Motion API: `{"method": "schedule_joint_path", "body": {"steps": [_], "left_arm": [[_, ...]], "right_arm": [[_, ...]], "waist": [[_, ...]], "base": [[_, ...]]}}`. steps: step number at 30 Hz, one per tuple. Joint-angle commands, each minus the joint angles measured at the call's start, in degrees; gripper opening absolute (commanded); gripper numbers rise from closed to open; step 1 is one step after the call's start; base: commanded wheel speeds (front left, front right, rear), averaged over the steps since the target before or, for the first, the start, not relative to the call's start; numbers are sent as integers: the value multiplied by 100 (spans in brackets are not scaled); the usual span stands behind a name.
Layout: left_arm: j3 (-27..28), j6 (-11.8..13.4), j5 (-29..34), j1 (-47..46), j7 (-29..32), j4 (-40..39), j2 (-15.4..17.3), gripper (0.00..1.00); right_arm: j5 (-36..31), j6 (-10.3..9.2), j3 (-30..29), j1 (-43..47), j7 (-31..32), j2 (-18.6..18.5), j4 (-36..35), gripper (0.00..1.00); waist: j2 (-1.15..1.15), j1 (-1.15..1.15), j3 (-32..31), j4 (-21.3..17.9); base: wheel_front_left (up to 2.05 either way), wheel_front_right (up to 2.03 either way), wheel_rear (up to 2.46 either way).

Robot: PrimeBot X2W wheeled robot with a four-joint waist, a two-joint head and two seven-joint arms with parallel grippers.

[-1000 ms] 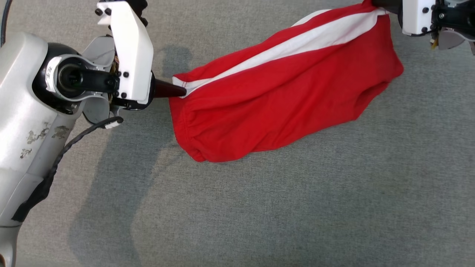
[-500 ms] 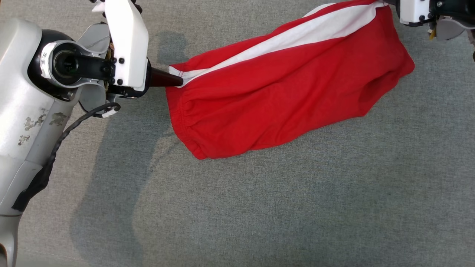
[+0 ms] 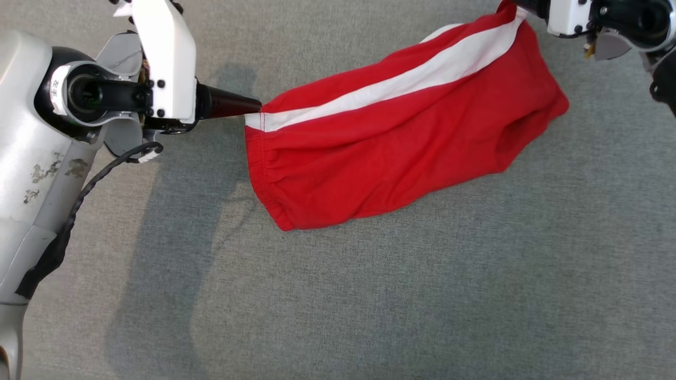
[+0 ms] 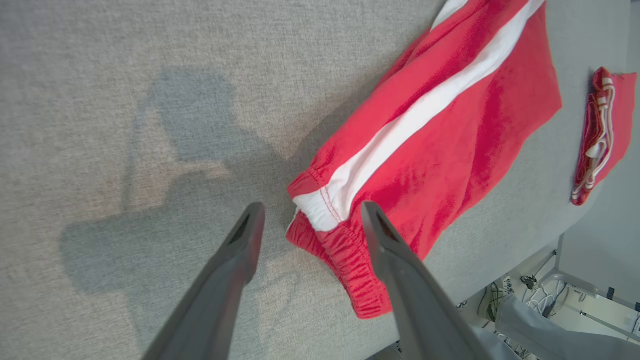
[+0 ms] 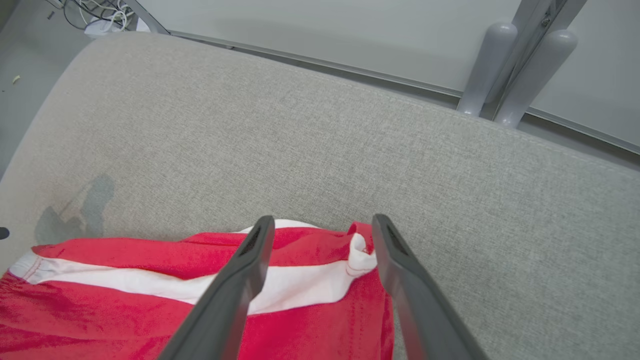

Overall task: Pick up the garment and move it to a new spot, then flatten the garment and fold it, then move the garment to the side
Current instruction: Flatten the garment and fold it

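The garment, red shorts with a white side stripe, lies slantwise on the grey cloth table. My left gripper points at its elastic waistband corner. In the left wrist view the left gripper stands open, and the white end of the waistband lies loose between the fingers. My right gripper is open too. The garment's other stripe corner rests bunched on the table between its fingers, gripped by neither. The right wrist housing sits at the top right of the head view.
A second red and white garment, folded, lies near the table's far edge in the left wrist view. Beyond that edge are cables on the floor. Two grey posts stand behind the table's rounded rim.
Both grippers have opened and let go of the garment's stripe corners. The stretched garment has slackened and settled on the table. The left gripper has drawn back slightly.
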Motion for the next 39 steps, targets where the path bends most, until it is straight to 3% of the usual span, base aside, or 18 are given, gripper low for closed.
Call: {"method": "schedule_joint_path", "body": {"steps": [1,5,11,13,18,24,28,32,39], "left_arm": [[25,-37,49,16,-20,31,18,100],[147,-310,119,172,-496,112,96,100],[314,-735,313,717,-1542,-100,200,100],[403,-776,505,913,-2077,-271,287,100],[523,-569,1199,1605,-3535,-670,434,100],[746,-231,1807,2579,-5131,-1317,560,100],[860,-25,2005,3070,-5816,-1645,544,100],[974,278,2379,3839,-6881,-2056,533,100],[1151,508,2430,4630,-7858,-2251,162,100]], "right_arm": [[44,1,-20,97,-90,-28,-45,100],[249,1,-84,544,-1097,-251,-552,100],[249,1,-3,1275,-2624,-490,-940,100],[355,1,13,1553,-3026,-529,-1058,100],[383,1,103,2054,-3945,-660,-1184,100],[203,1,137,2386,-4867,-569,-688,100],[212,1,164,2522,-5033,-477,-412,100],[205,1,220,2688,-5176,-385,-14,100],[342,1,314,2840,-5166,-380,419,100]], "waist": [[0,0,-123,-36],[0,0,-580,-94],[0,0,-1197,-174],[0,0,-1377,-181],[0,0,-1705,-215],[0,0,-1871,-221],[0,0,-1896,-162],[0,0,-1834,-8],[0,0,-1683,286]], "base": [[0,0,0],[0,0,0],[0,0,0],[0,0,0],[0,0,0],[0,0,0],[0,0,0],[0,0,0],[0,0,0]]}}
